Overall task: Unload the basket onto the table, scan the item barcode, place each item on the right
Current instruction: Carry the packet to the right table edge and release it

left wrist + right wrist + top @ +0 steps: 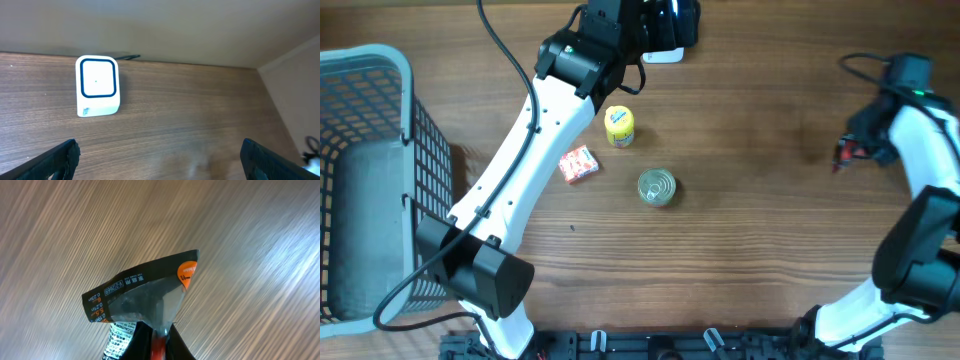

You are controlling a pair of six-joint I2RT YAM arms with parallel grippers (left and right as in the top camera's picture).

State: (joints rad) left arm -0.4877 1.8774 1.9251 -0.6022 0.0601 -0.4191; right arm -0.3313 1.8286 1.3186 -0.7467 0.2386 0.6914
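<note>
The item is a small black and clear packet (145,297) with orange marks and printed text. My right gripper (159,342) is shut on its lower end and holds it above the wooden table. From overhead the right gripper (844,152) is at the far right with the packet (839,156) showing as a small dark and red shape. The white scanner (98,86) with a dark blue square stands at the table's back edge; in the overhead view the scanner (663,54) is partly under my left arm. My left gripper (160,161) is open high above the table, holding nothing.
A yellow tub (619,126), a red packet (578,163) and a tin can (657,187) lie mid-table. A grey wire basket (365,170) stands at the left edge. The wall runs right behind the scanner.
</note>
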